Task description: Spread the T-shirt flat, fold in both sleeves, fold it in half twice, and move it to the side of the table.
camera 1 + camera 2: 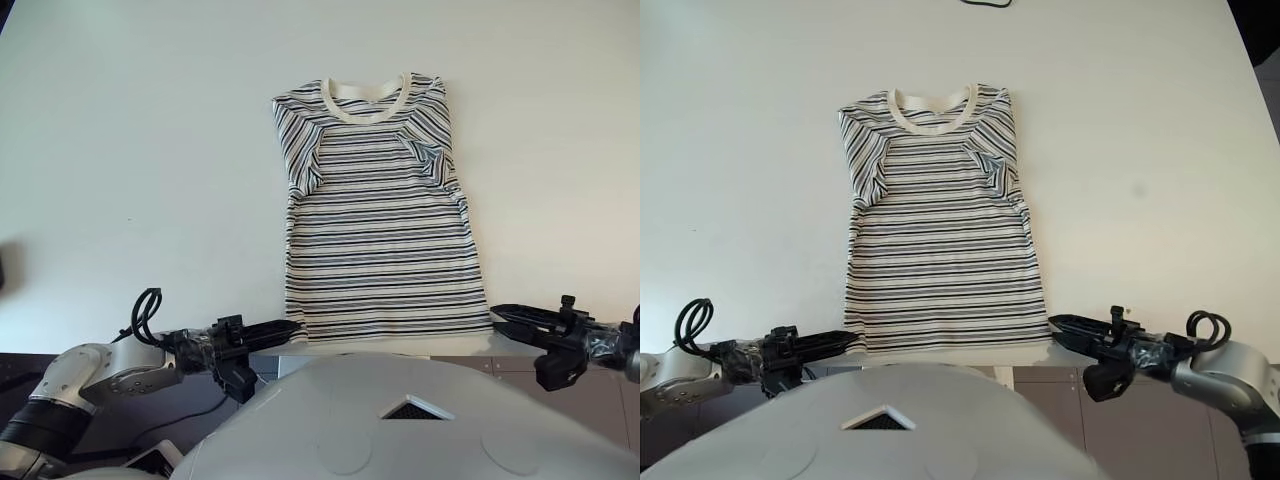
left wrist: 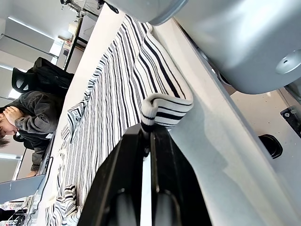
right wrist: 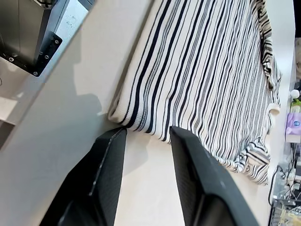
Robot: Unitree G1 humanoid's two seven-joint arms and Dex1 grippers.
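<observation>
- The T-shirt [image 1: 380, 220] lies flat in the middle of the table [image 1: 130, 150], collar [image 1: 365, 100] far and hem [image 1: 390, 340] along the near edge. Both sleeves [image 1: 305, 160] look folded in already, so the first fold in half seems to be the step in hand.
- The left gripper [image 2: 149, 134] is pinched shut on the near left corner of the hem, which curls up a little between its fingers.
- The right gripper [image 3: 146, 134] sits at the near right corner with its fingers spread, tips just at the cloth edge and nothing gripped.
- The right side should probably slide one finger under the hem and close on both layers before any lift. Otherwise only the top layer may rise.
- Both corners should then rise together and travel straight toward the collar, level with each other, so the stripes stay parallel and the folded sleeves are not dragged open.
- Setting the hem down just short of the collar should give a square fold.
</observation>
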